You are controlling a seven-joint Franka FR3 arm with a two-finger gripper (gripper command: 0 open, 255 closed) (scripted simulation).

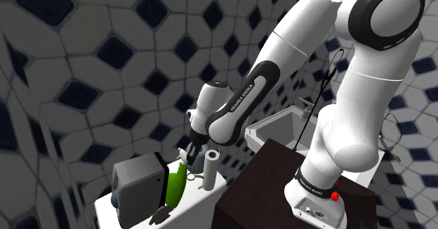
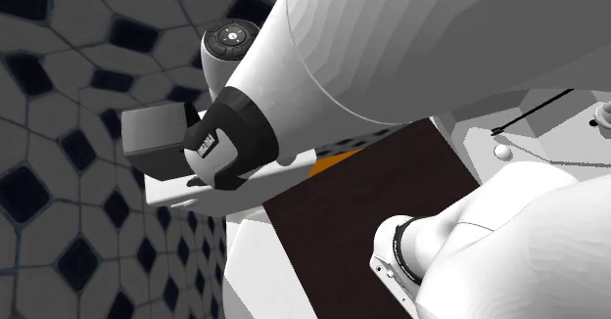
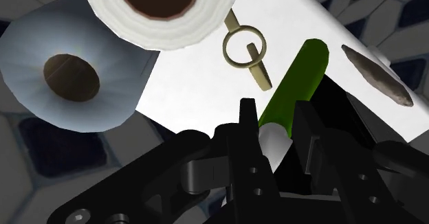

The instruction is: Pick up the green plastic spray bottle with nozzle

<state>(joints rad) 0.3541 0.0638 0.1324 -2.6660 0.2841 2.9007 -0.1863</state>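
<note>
Tiled walls [image 1: 84, 66] patterned with dark diamonds were seen behind a white top [image 1: 214, 192]. Over it the gripper [image 3: 275, 117] was held low, and its fingers [image 3: 247, 123] were set close against both sides of the green spray bottle [image 3: 302, 68]; no gap was to be seen in the wrist view, so the bottle was clasped near its pale end. The bottle stood upright on the white top, stretched down from the fingertips. Just beside it a brass-coloured ring [image 3: 242, 47] with a short stem was laid flat on the top. Past the ring a white paper roll [image 3: 159, 9] with a brown core was stood upright, and a second roll [image 3: 72, 75], bluish-white, was seen next to it at the top's edge. On the bottle's other side a flat grey-brown piece [image 3: 378, 75] was laid, though what it was could not be made out. In the shoulder view a grey box [image 1: 137, 185] was set just beside the bottle, and the dark brown stand [image 1: 260, 185] was placed next to the white top.
</note>
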